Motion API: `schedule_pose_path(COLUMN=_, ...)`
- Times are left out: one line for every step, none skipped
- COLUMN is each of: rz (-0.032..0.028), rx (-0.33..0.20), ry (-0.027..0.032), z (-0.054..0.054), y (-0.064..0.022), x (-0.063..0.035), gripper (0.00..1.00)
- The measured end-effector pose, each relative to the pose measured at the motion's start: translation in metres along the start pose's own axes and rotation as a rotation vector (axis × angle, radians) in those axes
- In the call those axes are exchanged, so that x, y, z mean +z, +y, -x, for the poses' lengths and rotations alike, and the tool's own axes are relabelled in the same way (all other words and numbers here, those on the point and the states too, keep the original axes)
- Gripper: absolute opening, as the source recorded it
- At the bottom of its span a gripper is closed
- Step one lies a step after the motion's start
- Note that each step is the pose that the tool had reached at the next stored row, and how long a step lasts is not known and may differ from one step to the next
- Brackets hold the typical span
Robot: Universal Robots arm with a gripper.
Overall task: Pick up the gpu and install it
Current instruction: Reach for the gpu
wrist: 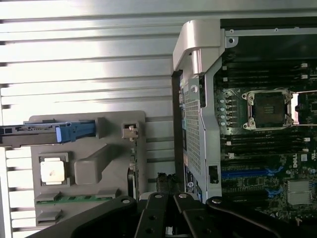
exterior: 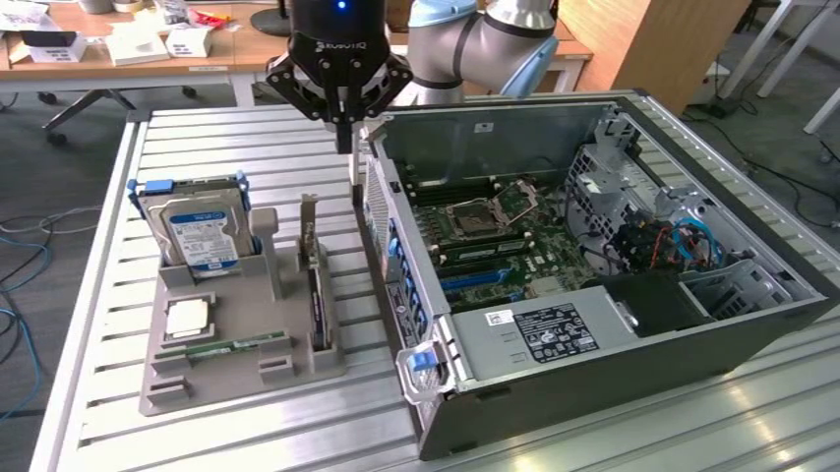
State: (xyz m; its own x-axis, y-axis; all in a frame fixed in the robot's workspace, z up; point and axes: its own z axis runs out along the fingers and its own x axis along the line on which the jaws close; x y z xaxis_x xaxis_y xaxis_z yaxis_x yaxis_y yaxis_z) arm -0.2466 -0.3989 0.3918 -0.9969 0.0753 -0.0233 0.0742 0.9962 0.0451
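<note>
The gpu (exterior: 317,295) stands on its long edge in a slot of the grey holder tray (exterior: 223,379), its silver end bracket pointing up toward the far side. In the wrist view the gpu (wrist: 130,133) appears edge-on as a thin dark line with the bracket end showing. My gripper (exterior: 344,143) hangs above the slatted table just beyond the tray's far end, close to the open computer case (exterior: 735,295). Its black fingers are shut and hold nothing. The gripper (wrist: 168,225) also appears in the wrist view, with its black linkages meeting in the middle.
The tray also holds a silver hard drive (exterior: 200,236) in a blue caddy, a square processor chip (exterior: 188,315) and a green memory stick (exterior: 230,346). The case lies open with its motherboard (exterior: 506,231) and a blue card slot (exterior: 475,280) exposed. A desk stands behind.
</note>
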Motion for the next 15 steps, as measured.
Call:
schedule_pose_path(rz=0.0, rx=0.0, ry=0.0, z=-0.001, y=-0.0001, x=0.0, gripper=0.11)
schedule_pose_path(rz=0.0, rx=0.0, ry=0.0001, z=-0.001, y=-0.0001, x=-0.0001, gripper=0.11)
schedule_pose_path(rz=0.0, rx=0.0, ry=0.0001, z=-0.002, y=-0.0002, x=-0.0001, gripper=0.11)
schedule_pose_path(rz=0.0, rx=0.0, ry=0.0001, z=-0.003, y=-0.0003, x=-0.0001, gripper=0.11)
schedule_pose_path(rz=0.0, rx=0.0, ry=0.0001, z=-0.005, y=-0.0003, x=-0.0001, gripper=0.11)
schedule_pose_path(rz=0.0, rx=0.0, ry=0.0001, z=-0.006, y=-0.0005, x=-0.0002, gripper=0.11)
schedule_pose_path(rz=0.0, rx=0.0, ry=0.0001, z=-0.008, y=-0.0006, x=-0.0002, gripper=0.11)
schedule_pose_path(rz=0.0, rx=0.0, ry=0.0, z=-0.009, y=-0.0007, x=-0.0002, gripper=0.11)
schedule_pose_path(rz=0.0, rx=0.0, ry=0.0, z=-0.011, y=-0.0008, x=-0.0002, gripper=0.11)
schedule_pose_path(rz=0.0, rx=0.0, ry=0.0, z=-0.013, y=-0.0009, x=-0.0002, gripper=0.11)
schedule_pose_path(rz=0.0, rx=0.0, ry=0.0001, z=-0.015, y=-0.0011, x=-0.0003, gripper=0.11)
schedule_pose_path(rz=0.0, rx=0.0, ry=0.0, z=-0.016, y=-0.0012, x=-0.0003, gripper=0.11)
schedule_pose_path(rz=0.0001, rx=0.0, ry=-0.0001, z=-0.018, y=-0.0013, x=-0.0003, gripper=0.11)
schedule_pose_path(rz=0.0, rx=0.0, ry=0.0, z=-0.019, y=-0.0015, x=-0.0003, gripper=0.11)
schedule_pose_path(rz=0.0, rx=0.0, ry=0.0, z=-0.021, y=-0.0016, x=-0.0003, gripper=0.11)
